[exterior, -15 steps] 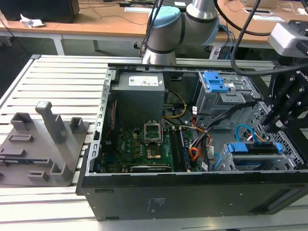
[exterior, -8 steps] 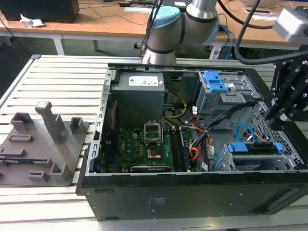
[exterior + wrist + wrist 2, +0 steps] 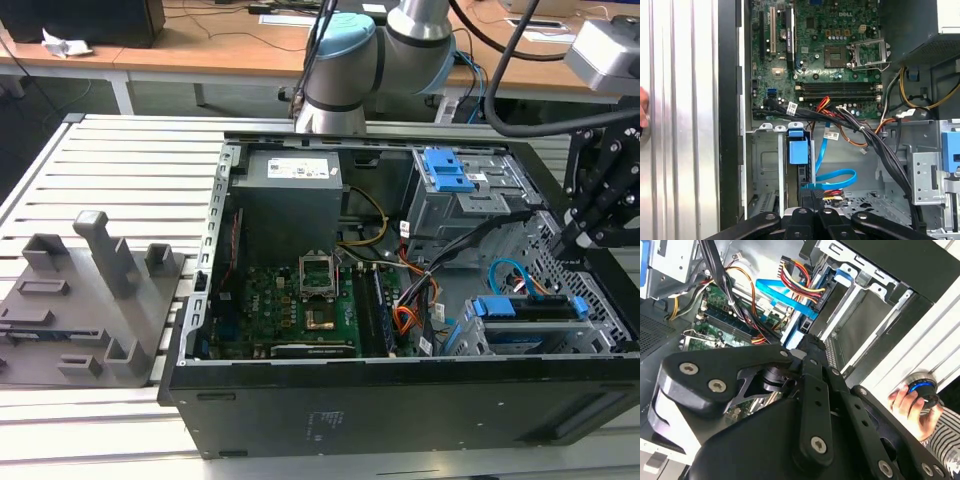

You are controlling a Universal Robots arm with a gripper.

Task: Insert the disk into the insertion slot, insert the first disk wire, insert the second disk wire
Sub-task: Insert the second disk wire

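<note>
The black tool (image 3: 812,202) hangs inside the open black computer case (image 3: 400,400), its fingers closed together at the rear end of the silver-grey disk in its bright blue plastic carrier (image 3: 798,152); they grip no plug there. The disk sits in the light-grey sheet-metal insertion slot (image 3: 762,165). Just beside the tool, the thin flat light-blue second disk wire (image 3: 832,176) curves in a loop. Farther lies the green motherboard (image 3: 825,55). A hand (image 3: 912,405) holds a round blue-ringed knob on the ribbed metal worktop (image 3: 130,160)
</note>
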